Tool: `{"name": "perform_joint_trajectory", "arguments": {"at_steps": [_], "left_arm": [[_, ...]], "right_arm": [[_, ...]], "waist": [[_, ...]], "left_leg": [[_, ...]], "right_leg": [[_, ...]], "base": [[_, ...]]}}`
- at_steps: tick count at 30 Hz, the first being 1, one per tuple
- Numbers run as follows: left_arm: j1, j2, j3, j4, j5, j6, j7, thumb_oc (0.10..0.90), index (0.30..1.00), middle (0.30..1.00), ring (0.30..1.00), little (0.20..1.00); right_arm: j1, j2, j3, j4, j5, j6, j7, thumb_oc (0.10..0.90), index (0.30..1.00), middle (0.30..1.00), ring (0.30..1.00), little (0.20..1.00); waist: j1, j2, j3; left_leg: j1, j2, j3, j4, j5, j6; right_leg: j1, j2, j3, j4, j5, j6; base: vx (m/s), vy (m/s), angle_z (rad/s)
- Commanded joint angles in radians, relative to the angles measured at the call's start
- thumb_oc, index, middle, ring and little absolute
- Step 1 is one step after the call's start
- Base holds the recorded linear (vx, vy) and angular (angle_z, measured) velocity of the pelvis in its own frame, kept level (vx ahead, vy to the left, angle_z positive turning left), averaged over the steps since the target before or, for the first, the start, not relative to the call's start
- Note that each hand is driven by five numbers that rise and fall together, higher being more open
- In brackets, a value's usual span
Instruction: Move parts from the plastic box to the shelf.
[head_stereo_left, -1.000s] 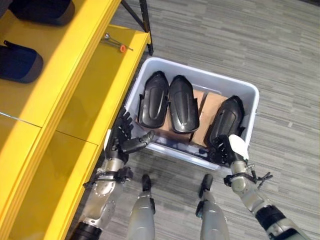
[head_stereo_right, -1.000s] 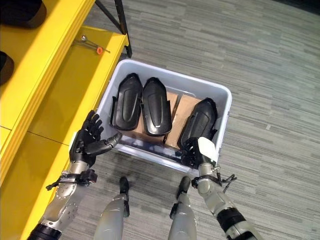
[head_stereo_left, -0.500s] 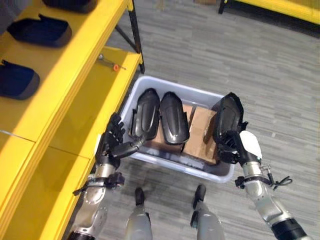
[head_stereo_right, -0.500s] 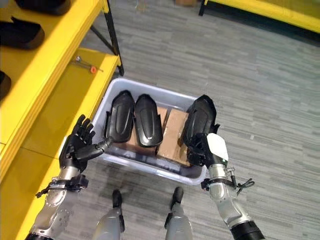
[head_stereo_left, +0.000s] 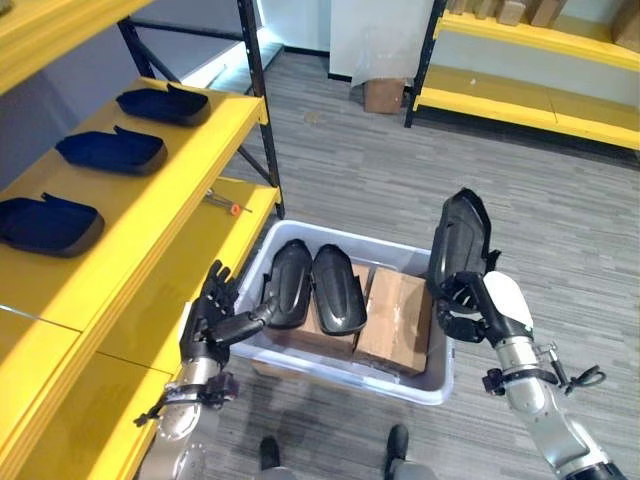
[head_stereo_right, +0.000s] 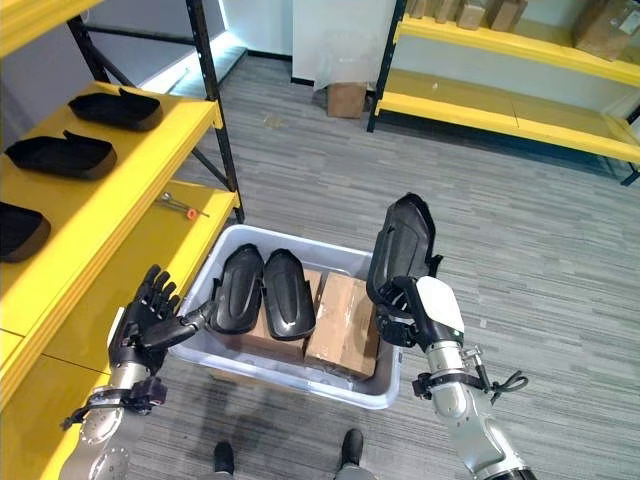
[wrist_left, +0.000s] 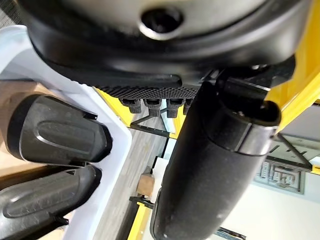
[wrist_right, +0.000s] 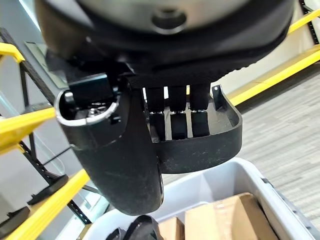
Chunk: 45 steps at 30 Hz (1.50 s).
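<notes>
**Black shell part held above the plastic box, shelf to the frame's left**

Left eye view: the black part stands nearly upright right of centre, clear of the plastic box, with the right hand gripping its lower end. Two more parts lie side by side in the box's left half, resting on cardboard boxes. The left hand hovers at the box's left rim, fingers spread and holding nothing. The yellow shelf fills the left of the frame, three dark parts already lying along its upper level.

Right eye view: the same layout; the held part towers over the right hand, so most of its length sits above the grip. A small orange-handled tool lies on the lower shelf level.

Left wrist view: the left hand's fingers are extended, with the two boxed parts beyond them at the frame's left.

Right wrist view: the fingers curl over the part's rim, the thumb clamping from the other side.

The part looks like a rigid moulded shell, probably light, smooth and a little slippery. An end grip lets it lever about; holding nearer the middle of a long rim would likely steady it.
</notes>
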Motion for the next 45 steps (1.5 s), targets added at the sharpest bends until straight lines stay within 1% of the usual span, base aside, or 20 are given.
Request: {"name": "perform_joint_trajectory", "arguments": {"at_steps": [1, 8, 12, 13, 14, 15, 16, 18, 19, 21, 23, 24, 25, 29, 34, 38, 39, 40, 41, 45], "left_arm": [[-0.05, 0.006, 0.046, -0.06, 0.046, -0.077, -0.035, 0.9, 1.0, 1.0, 1.0, 1.0], [0.0, -0.023, 0.065, -0.059, 0.032, -0.074, -0.052, 0.9, 1.0, 1.0, 1.0, 1.0], [0.038, -0.044, 0.073, -0.074, 0.021, -0.067, -0.062, 0.9, 1.0, 1.0, 1.0, 1.0], [0.05, -0.047, 0.075, -0.084, 0.02, -0.065, -0.061, 0.9, 1.0, 1.0, 1.0, 1.0], [0.055, -0.048, 0.079, -0.088, 0.022, -0.065, -0.057, 0.9, 1.0, 1.0, 1.0, 1.0], [0.039, -0.046, 0.072, -0.09, 0.024, -0.065, -0.05, 0.9, 1.0, 1.0, 1.0, 1.0], [0.024, -0.043, 0.063, -0.084, 0.024, -0.062, -0.046, 0.9, 1.0, 1.0, 1.0, 1.0], [0.014, -0.035, 0.052, -0.081, 0.01, -0.06, -0.053, 0.9, 1.0, 1.0, 1.0, 1.0], [-0.007, -0.03, 0.043, -0.08, 0.001, -0.059, -0.046, 0.9, 1.0, 1.0, 1.0, 1.0], [-0.035, -0.015, 0.026, -0.083, -0.007, -0.057, -0.056, 0.9, 1.0, 1.0, 1.0, 1.0], [-0.07, 0.002, 0.005, -0.077, -0.008, -0.055, -0.056, 0.9, 1.0, 1.0, 1.0, 1.0], [-0.087, 0.003, -0.005, -0.08, -0.005, -0.056, -0.057, 0.9, 1.0, 1.0, 1.0, 1.0], [-0.099, 0.003, -0.006, -0.076, -0.001, -0.053, -0.057, 0.9, 1.0, 1.0, 1.0, 1.0], [-0.125, 0.035, -0.001, -0.092, 0.017, -0.055, -0.063, 0.9, 1.0, 1.0, 1.0, 1.0], [-0.105, 0.046, 0.014, -0.1, 0.03, -0.057, -0.061, 0.9, 1.0, 1.0, 1.0, 1.0], [-0.105, 0.046, 0.014, -0.1, 0.03, -0.057, -0.061, 0.9, 1.0, 1.0, 1.0, 1.0], [-0.059, 0.047, 0.065, -0.111, 0.046, -0.069, -0.053, 0.9, 1.0, 1.0, 1.0, 1.0], [-0.05, 0.049, 0.073, -0.12, 0.048, -0.065, -0.052, 0.9, 1.0, 1.0, 1.0, 1.0], [-0.041, 0.048, 0.088, -0.122, 0.055, -0.068, -0.041, 0.9, 1.0, 1.0, 1.0, 1.0], [-0.02, 0.042, 0.111, -0.126, 0.071, -0.065, -0.036, 0.9, 1.0, 1.0, 1.0, 1.0]], "right_arm": [[-0.097, -0.085, -0.074, -0.138, 0.002, -0.106, -0.039, 0.4, 0.3, 0.3, 0.3, 0.3], [-0.16, -0.131, -0.037, -0.161, 0.014, -0.128, -0.004, 0.4, 0.3, 0.3, 0.3, 0.3], [-0.257, -0.173, -0.002, -0.185, 0.033, -0.147, -0.004, 0.4, 0.3, 0.3, 0.3, 0.3], [-0.301, -0.186, 0.012, -0.191, 0.039, -0.15, -0.01, 0.4, 0.3, 0.3, 0.3, 0.3], [-0.34, -0.203, 0.021, -0.186, 0.037, -0.146, -0.016, 0.4, 0.3, 0.3, 0.3, 0.3], [-0.364, -0.224, 0.02, -0.18, 0.034, -0.139, -0.025, 0.4, 0.3, 0.3, 0.3, 0.3], [-0.362, -0.233, 0.014, -0.181, 0.036, -0.137, -0.034, 0.4, 0.3, 0.3, 0.3, 0.3], [-0.344, -0.234, 0.004, -0.184, 0.026, -0.128, -0.043, 0.4, 0.3, 0.3, 0.3, 0.3], [-0.331, -0.238, -0.007, -0.184, 0.019, -0.124, -0.052, 0.4, 0.3, 0.3, 0.3, 0.3], [-0.289, -0.238, -0.038, -0.187, 0.009, -0.112, -0.06, 0.4, 0.3, 0.3, 0.3, 0.3], [-0.225, -0.239, -0.093, -0.206, 0.001, -0.106, -0.064, 0.4, 0.3, 0.3, 0.3, 0.3], [-0.209, -0.235, -0.112, -0.218, -0.001, -0.106, -0.064, 0.4, 0.3, 0.3, 0.3, 0.3], [-0.184, -0.238, -0.133, -0.224, -0.006, -0.103, -0.06, 0.4, 0.3, 0.3, 0.3, 0.3], [-0.144, -0.208, -0.175, -0.241, -0.02, -0.094, -0.046, 0.4, 0.3, 0.3, 0.3, 0.3], [-0.151, -0.198, -0.166, -0.248, -0.03, -0.095, -0.038, 0.4, 0.3, 0.3, 0.3, 0.3], [-0.152, -0.198, -0.166, -0.248, -0.03, -0.095, -0.038, 0.4, 0.3, 0.3, 0.3, 0.3], [-0.18, -0.192, -0.147, -0.25, -0.052, -0.086, -0.016, 0.4, 0.3, 0.3, 0.3, 0.3], [-0.189, -0.187, -0.137, -0.245, -0.055, -0.085, -0.017, 0.4, 0.3, 0.3, 0.3, 0.3], [-0.218, -0.176, -0.111, -0.239, -0.068, -0.077, -0.009, 0.4, 0.3, 0.3, 0.3, 0.3], [-0.276, -0.161, -0.052, -0.214, -0.078, -0.073, 0.005, 0.4, 0.3, 0.3, 0.3, 0.3]], "waist": [[0.006, 0.003, -0.1], [0.015, 0.02, -0.104], [0.028, 0.042, -0.083], [0.039, 0.051, -0.061], [0.046, 0.057, -0.047], [0.038, 0.051, -0.024], [0.017, 0.038, -0.01], [0.005, 0.03, -0.012], [-0.012, 0.024, -0.016], [-0.023, 0.029, -0.029], [-0.035, 0.036, -0.041], [-0.048, 0.046, -0.055], [-0.053, 0.045, -0.065], [-0.027, 0.016, -0.065], [-0.013, -0.001, -0.07], [-0.014, -0.002, -0.07], [0.056, -0.019, -0.065], [0.041, -0.029, -0.069], [0.071, -0.043, -0.069], [0.095, -0.065, -0.077]], "left_leg": [[-0.025, 0.039, -0.02, 0.036, -0.027, 0.027], [-0.004, 0.098, -0.028, 0.073, -0.012, 0.009], [-0.054, 0.172, -0.074, 0.122, 0.097, -0.036], [-0.083, 0.198, -0.081, 0.141, 0.158, -0.062], [-0.107, 0.207, -0.09, 0.14, 0.204, -0.072], [-0.155, 0.205, -0.048, 0.192, 0.218, -0.059], [-0.17, 0.228, 0.056, 0.299, 0.192, -0.042], [-0.175, 0.243, 0.089, 0.382, 0.099, -0.04], [-0.156, 0.286, 0.157, 0.457, 0.082, -0.041], [-0.13, 0.297, 0.176, 0.456, 0.046, -0.036], [-0.113, 0.278, 0.16, 0.419, -0.004, -0.036], [-0.093, 0.256, 0.184, 0.337, -0.049, -0.028], [-0.073, 0.227, 0.2, 0.293, -0.057, -0.019], [-0.074, 0.119, 0.177, 0.267, -0.116, 0.021], [-0.077, 0.068, 0.158, 0.246, -0.125, 0.037], [-0.077, 0.068, 0.157, 0.246, -0.124, 0.037], [-0.109, 0.011, 0.146, 0.248, -0.148, 0.058], [-0.115, -0.005, 0.141, 0.248, -0.151, 0.069], [-0.135, -0.036, 0.128, 0.234, -0.152, 0.077], [-0.14, -0.074, 0.114, 0.192, -0.15, 0.095]], "right_leg": [[0.059, -0.041, -0.009, 0.122, -0.17, 0.059], [0.074, 0.027, 0.012, 0.156, -0.233, 0.02], [0.089, 0.112, -0.008, 0.151, -0.263, -0.029], [0.092, 0.133, -0.035, 0.153, -0.278, -0.046], [0.095, 0.141, -0.057, 0.153, -0.283, -0.055], [0.092, 0.126, -0.093, 0.162, -0.28, -0.063], [0.078, 0.112, -0.135, 0.181, -0.282, -0.084], [0.063, 0.093, -0.154, 0.211, -0.308, -0.082], [0.054, 0.085, -0.19, 0.225, -0.313, -0.093], [0.05, 0.063, -0.239, 0.248, -0.32, -0.092], [0.049, 0.026, -0.286, 0.277, -0.32, -0.073], [0.046, 0.004, -0.309, 0.295, -0.31, -0.055], [0.045, -0.029, -0.321, 0.319, -0.295, -0.042], [0.076, -0.164, -0.369, 0.384, -0.233, 0.014], [0.105, -0.2, -0.4, 0.352, -0.187, 0.042], [0.106, -0.2, -0.401, 0.352, -0.187, 0.043], [0.125, -0.246, -0.443, 0.334, -0.105, 0.08], [0.131, -0.258, -0.453, 0.324, -0.089, 0.091], [0.139, -0.271, -0.479, 0.293, -0.05, 0.111], [0.148, -0.272, -0.503, 0.246, -0.005, 0.121]], "base": [[0.03, -0.072, 0.0], [0.0, -0.131, -0.07], [-0.1, -0.272, -0.03], [-0.2, -0.239, 0.2], [-0.28, -0.23, 0.43], [-0.31, -0.231, 0.58], [-0.28, -0.146, 2.16], [-0.13, -0.102, 2.27], [-0.08, -0.052, 0.6], [-0.06, 0.054, 0.71], [0.0, 0.184, 1.4], [0.07, 0.291, 1.64], [0.11, 0.334, 1.61], [0.13, 0.277, 0.84], [0.04, 0.093, 0.46], [0.04, 0.082, 0.01], [0.15, 0.305, 0.04], [0.17, 0.404, -0.01], [0.05, 0.182, 0.1], [0.04, 0.1, 0.47]]}}
